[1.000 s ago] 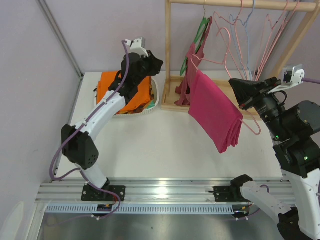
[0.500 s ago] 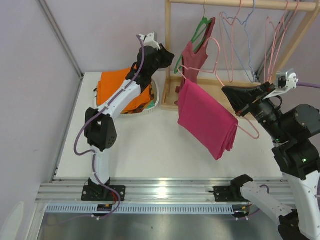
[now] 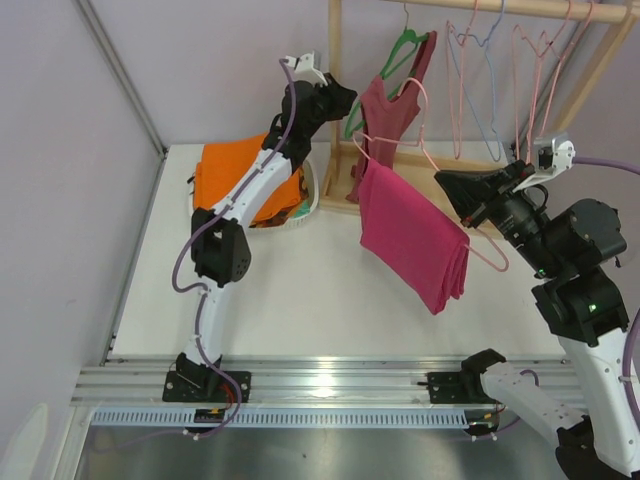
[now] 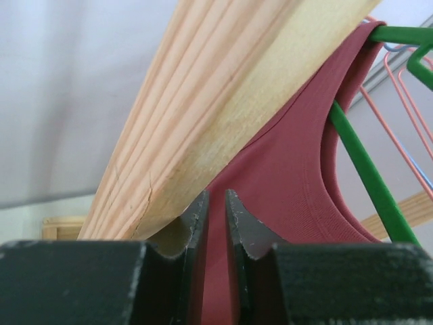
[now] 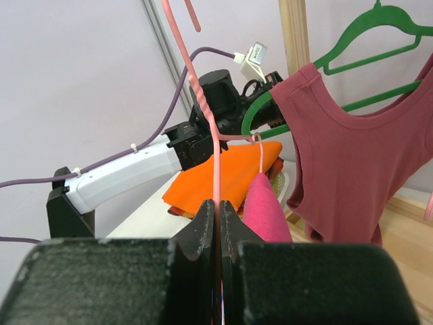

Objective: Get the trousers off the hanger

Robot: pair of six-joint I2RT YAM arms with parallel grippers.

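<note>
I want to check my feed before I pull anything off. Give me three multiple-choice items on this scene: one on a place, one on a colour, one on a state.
1. Where are the trousers?
A) on a chair
B) draped over the pink hanger, held in the air
C) on the floor

2. What colour of hanger carries the maroon top?
A) blue
B) yellow
C) green

3. How is the right gripper?
A) wide open
B) shut on the pink hanger's wire
C) shut on fabric

Answers:
1 B: they hang folded over its bar.
2 C: the green hanger runs through the top's neck.
3 B: the wire runs between the closed fingers.
</note>
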